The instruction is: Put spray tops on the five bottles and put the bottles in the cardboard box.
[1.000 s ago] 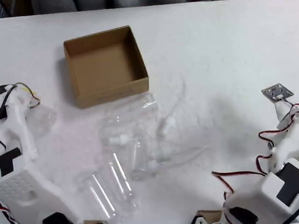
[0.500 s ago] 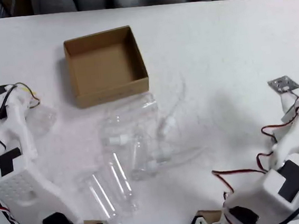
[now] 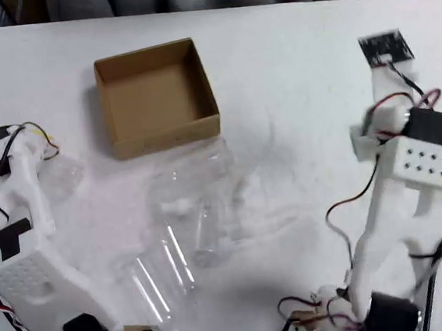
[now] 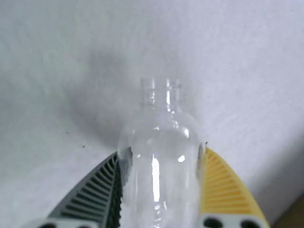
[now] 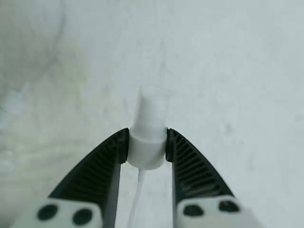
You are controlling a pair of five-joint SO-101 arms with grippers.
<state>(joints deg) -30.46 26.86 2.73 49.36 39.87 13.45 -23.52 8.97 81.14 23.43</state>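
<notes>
Two grips look readied for a first join. Your left gripper clamps a clear plastic bottle left of the brown cardboard box, neck exposed, likely for capping. Your right gripper pinches a white spray top by its collar, well right of the box. The other clear bottles lie just arm-side of the box. You'll find no legible writing.

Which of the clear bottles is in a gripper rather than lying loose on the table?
The bottle clamped in the left gripper, apart at the left side of the table, neck bare. The other bottles lie heaped near the cardboard box.
</notes>
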